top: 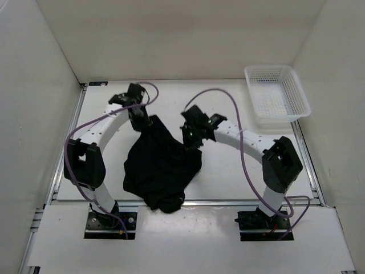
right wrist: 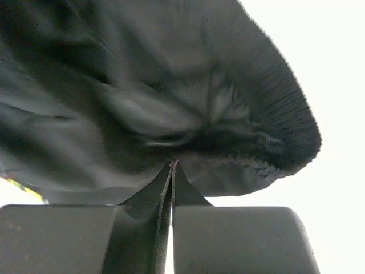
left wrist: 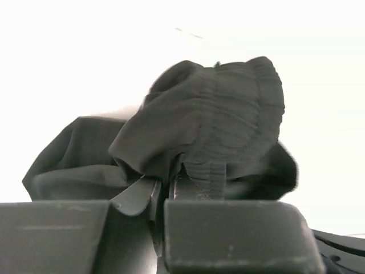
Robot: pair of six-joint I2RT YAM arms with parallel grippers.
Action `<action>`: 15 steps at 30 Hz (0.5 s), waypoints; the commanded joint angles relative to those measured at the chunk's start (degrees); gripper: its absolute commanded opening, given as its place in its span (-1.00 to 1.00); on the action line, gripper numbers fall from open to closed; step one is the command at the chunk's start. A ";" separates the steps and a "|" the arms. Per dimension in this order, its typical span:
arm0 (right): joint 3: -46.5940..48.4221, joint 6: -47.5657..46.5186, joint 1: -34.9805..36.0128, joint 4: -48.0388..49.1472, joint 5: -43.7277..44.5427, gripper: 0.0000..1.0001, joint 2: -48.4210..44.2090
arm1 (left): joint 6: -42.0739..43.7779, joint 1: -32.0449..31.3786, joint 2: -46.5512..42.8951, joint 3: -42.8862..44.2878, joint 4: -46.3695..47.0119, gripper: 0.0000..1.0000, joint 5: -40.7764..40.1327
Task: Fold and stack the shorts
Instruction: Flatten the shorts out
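Observation:
The black shorts (top: 159, 165) hang bunched in the middle of the table, their lower part heaped near the front edge. My left gripper (top: 138, 123) is at their upper left corner. In the left wrist view it (left wrist: 165, 181) is shut on a fold of the ribbed waistband of the shorts (left wrist: 217, 114). My right gripper (top: 190, 138) is at their upper right edge. The right wrist view shows its jaws (right wrist: 173, 165) pressed together, tips pinching the dark fabric of the shorts (right wrist: 142, 85) just under the waistband. The drawstring is not visible.
A white mesh basket (top: 276, 97) stands at the back right corner of the table. White walls enclose the table on three sides. Purple cables loop over both arms.

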 commanded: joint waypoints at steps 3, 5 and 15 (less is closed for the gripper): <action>30.98 -6.94 -8.01 -3.61 2.73 -1.00 2.92 | 2.46 5.77 -6.74 23.72 -8.41 -0.80 -5.38; 45.53 -7.47 -10.73 -6.43 2.73 -1.00 5.55 | 3.08 7.01 -6.74 35.76 -11.74 -0.80 -8.70; 43.40 -7.39 -17.50 -3.89 6.59 -1.00 -2.85 | 6.15 1.40 -11.05 45.92 -8.78 -0.80 2.24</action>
